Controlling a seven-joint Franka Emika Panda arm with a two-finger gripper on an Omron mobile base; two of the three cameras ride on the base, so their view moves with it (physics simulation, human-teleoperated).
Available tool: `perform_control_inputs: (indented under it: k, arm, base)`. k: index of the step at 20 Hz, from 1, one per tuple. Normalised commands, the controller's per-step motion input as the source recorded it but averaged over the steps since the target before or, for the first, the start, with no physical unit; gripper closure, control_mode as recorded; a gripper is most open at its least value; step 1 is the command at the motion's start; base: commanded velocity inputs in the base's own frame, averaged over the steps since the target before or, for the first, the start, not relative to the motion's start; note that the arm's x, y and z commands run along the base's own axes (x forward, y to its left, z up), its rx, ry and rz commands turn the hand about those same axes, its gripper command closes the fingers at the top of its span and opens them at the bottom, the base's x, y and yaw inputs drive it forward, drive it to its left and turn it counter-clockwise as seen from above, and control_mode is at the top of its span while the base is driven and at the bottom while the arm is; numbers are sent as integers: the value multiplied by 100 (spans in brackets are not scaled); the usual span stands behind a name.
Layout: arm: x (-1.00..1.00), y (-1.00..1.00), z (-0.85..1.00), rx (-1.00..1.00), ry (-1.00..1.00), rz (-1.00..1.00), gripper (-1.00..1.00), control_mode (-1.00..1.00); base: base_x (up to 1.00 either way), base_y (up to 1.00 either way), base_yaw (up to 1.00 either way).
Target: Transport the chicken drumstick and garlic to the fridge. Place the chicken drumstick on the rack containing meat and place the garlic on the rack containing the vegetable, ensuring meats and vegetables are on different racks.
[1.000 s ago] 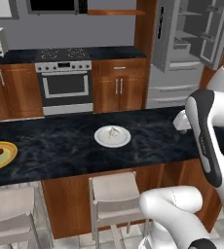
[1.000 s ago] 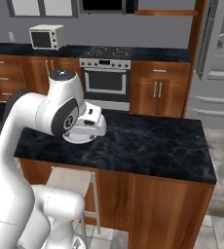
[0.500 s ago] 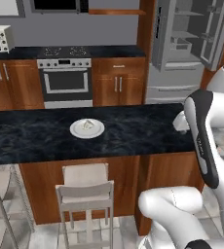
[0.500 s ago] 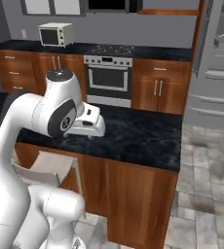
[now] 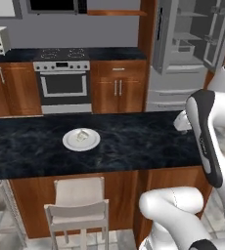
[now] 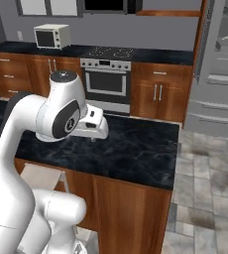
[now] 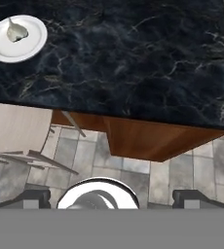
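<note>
The garlic (image 7: 16, 32), an off-white pointed bulb, lies on a white plate (image 7: 28, 46) on the black island counter (image 7: 133, 63); the left base view has the garlic (image 5: 82, 135) on its plate (image 5: 71, 143) too. The chicken drumstick is out of view. My gripper (image 7: 112, 198) hangs open and empty above the counter's near edge, well to the right of the plate. The right base view has the gripper (image 6: 92, 136) well above counter height. The fridge (image 5: 183, 49) stands open at the back right, its pale shelves showing.
A stool (image 5: 80, 207) stands at the island's near side, and another stool (image 7: 16, 136) shows under the counter edge. A stove (image 5: 65, 80) and a microwave (image 6: 51, 35) line the back wall. Tiled floor (image 6: 210, 188) runs from the island's right end toward the fridge.
The base has driven sideways toward the fridge side, so the whole scene slid left. A yellow plate at the far left has left the view. The gripper stayed open.
</note>
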Motion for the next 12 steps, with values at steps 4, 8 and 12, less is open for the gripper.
perform_control_inputs:
  k: [4,8,12]
  arm:
    - [0,0,0,0,0,0,-100,100]
    - [0,0,0,0,0,0,-100,100]
    - [0,0,0,0,0,0,-100,100]
  base:
    - [100,79,-6]
    - [30,100,24]
    - [43,100,25]
